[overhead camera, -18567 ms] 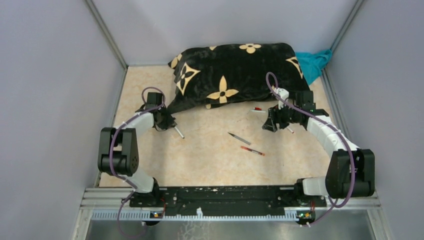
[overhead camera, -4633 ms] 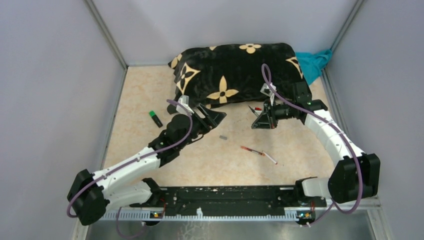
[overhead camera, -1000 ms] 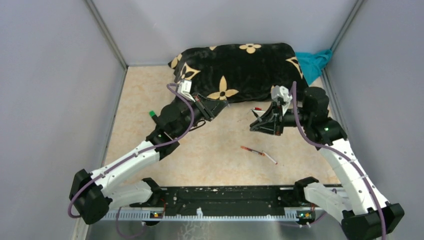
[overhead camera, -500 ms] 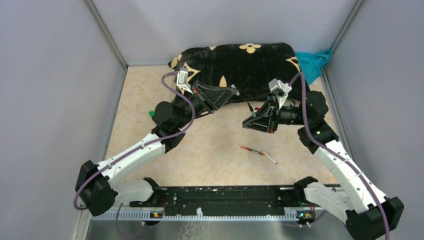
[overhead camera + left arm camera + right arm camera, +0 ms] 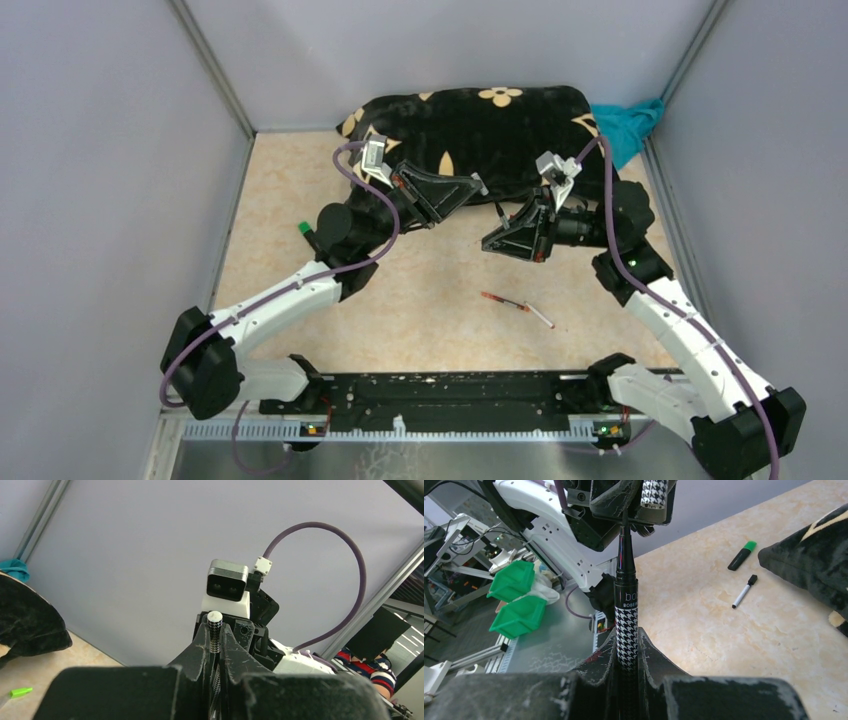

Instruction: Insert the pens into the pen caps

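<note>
My left gripper (image 5: pixel 215 626) is shut on a short houndstooth pen cap (image 5: pixel 215 618) with a white end, held in the air in front of the pillow (image 5: pixel 470 125). My right gripper (image 5: pixel 626 636) is shut on a houndstooth pen (image 5: pixel 626 607) whose black front and fine tip point at the left gripper. In the right wrist view the tip ends just left of the cap (image 5: pixel 653 493); I cannot tell if they touch. From above, the left gripper (image 5: pixel 476 184) and the right gripper (image 5: pixel 489 241) face each other, a short gap apart.
A black marker with a green end (image 5: pixel 742 556) and a white pen with a black cap (image 5: pixel 744 591) lie on the table left of the pillow. A red pen (image 5: pixel 504 301) and a white pen (image 5: pixel 540 316) lie near the middle. A teal cloth (image 5: pixel 625 125) sits at the back right.
Both arms have lifted their grippers off the table and brought them closer together. The left gripper rose and swung right with the cap; the right edged left with the pen.
</note>
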You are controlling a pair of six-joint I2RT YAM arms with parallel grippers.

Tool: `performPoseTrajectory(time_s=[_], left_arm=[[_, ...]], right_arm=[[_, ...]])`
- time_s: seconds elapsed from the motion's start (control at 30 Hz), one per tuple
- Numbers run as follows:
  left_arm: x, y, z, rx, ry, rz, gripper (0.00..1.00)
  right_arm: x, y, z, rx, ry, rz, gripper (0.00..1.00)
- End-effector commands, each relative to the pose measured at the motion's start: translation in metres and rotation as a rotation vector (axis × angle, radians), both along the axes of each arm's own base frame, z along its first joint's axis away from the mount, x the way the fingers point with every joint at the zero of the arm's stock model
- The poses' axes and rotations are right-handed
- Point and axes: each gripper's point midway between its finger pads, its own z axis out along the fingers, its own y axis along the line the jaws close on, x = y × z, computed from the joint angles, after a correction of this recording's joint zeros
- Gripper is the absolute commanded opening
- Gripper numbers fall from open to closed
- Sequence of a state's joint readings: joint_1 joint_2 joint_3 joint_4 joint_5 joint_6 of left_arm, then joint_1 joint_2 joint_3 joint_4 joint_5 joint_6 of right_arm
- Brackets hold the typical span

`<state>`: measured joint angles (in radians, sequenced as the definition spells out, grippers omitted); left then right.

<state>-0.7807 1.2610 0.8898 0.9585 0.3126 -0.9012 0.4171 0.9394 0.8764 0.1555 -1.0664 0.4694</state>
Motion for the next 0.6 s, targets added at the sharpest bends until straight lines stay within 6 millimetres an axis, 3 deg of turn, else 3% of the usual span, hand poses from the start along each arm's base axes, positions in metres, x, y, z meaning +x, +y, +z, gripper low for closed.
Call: performPoseTrajectory(time_s=[0.0, 0.57], left_arm=[[-0.0116, 0.0036, 0.0227, -0.048, -0.070, -0.035, 0.00], [-0.0115, 0.0025, 0.0215, -0.046, -0.060, -0.043, 0.00]], right_arm=[[0.0017, 0.0037, 0.0026, 0.010, 0.000, -0.002, 0.00], [0.0003, 0.0063, -0.0016, -0.001, 0.006, 0.007, 0.00]])
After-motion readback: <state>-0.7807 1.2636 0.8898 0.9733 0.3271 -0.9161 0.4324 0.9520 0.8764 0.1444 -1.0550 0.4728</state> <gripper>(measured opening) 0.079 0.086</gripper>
